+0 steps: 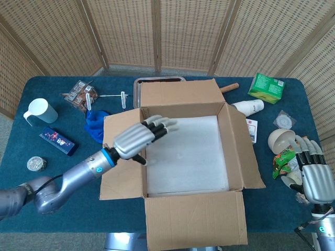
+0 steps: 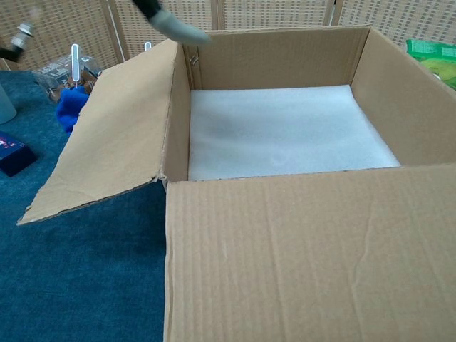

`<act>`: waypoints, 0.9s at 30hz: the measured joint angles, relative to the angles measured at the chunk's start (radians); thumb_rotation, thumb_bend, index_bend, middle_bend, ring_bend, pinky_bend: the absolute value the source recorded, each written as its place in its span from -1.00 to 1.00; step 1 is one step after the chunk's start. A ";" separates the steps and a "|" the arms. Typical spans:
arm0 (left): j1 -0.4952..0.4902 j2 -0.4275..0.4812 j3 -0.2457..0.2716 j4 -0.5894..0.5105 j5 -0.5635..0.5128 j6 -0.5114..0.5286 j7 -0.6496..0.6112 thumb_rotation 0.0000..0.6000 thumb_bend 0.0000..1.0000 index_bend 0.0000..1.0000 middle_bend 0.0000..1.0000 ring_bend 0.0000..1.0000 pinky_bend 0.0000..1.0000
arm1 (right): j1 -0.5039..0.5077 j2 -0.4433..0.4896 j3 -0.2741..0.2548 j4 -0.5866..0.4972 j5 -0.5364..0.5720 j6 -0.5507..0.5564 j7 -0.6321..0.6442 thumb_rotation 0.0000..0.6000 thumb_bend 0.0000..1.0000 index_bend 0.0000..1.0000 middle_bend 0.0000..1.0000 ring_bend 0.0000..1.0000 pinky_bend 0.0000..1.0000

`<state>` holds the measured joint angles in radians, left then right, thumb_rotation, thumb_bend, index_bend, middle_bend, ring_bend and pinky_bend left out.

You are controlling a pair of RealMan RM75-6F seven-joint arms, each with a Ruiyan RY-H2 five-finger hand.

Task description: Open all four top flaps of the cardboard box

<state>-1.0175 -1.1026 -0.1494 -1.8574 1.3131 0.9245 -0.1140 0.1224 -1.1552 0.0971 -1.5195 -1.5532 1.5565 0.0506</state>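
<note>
The cardboard box (image 1: 183,151) stands mid-table with white foam lining its bottom (image 2: 285,132). Its near flap (image 1: 196,219), left flap (image 1: 121,157), right flap (image 1: 246,151) and far flap (image 1: 180,93) all lie spread outward. My left hand (image 1: 138,137) hovers above the box's left wall, fingers spread, holding nothing. In the chest view only a fingertip (image 2: 174,27) of it shows at the top edge. My right hand (image 1: 311,175) hangs at the table's right edge with its fingers apart, holding nothing.
Left of the box lie a blue cloth (image 1: 96,125), a dark blue packet (image 1: 57,141), a white mug (image 1: 41,111) and a small tin (image 1: 36,164). A metal tray (image 1: 157,80) sits behind the box. To the right are a green carton (image 1: 266,87), a white cup (image 1: 248,107) and a snack bag (image 1: 281,162).
</note>
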 measured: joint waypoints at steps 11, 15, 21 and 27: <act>0.267 0.180 0.077 -0.036 0.084 0.243 0.006 1.00 -0.96 -1.00 -1.00 -1.00 -1.00 | -0.002 0.002 -0.007 -0.012 -0.017 0.002 -0.004 1.00 -1.00 -1.00 -1.00 -1.00 -1.00; 0.373 0.193 0.121 0.017 0.127 0.330 -0.029 1.00 -0.95 -1.00 -1.00 -1.00 -1.00 | 0.001 -0.001 -0.006 -0.007 -0.012 -0.006 -0.010 1.00 -1.00 -1.00 -1.00 -1.00 -1.00; 0.530 0.164 0.181 0.141 0.179 0.468 -0.085 1.00 -0.95 -1.00 -1.00 -1.00 -1.00 | 0.002 -0.009 0.006 0.000 0.014 -0.012 -0.041 1.00 -1.00 -1.00 -1.00 -1.00 -1.00; 0.670 0.109 0.224 0.226 0.215 0.593 -0.114 1.00 -0.95 -1.00 -1.00 -1.00 -1.00 | 0.000 -0.021 0.022 -0.002 0.051 -0.015 -0.098 1.00 -1.00 -1.00 -1.00 -1.00 -1.00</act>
<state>-0.3474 -0.9935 0.0750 -1.6316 1.5281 1.5178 -0.2281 0.1223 -1.1757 0.1189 -1.5216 -1.5021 1.5416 -0.0471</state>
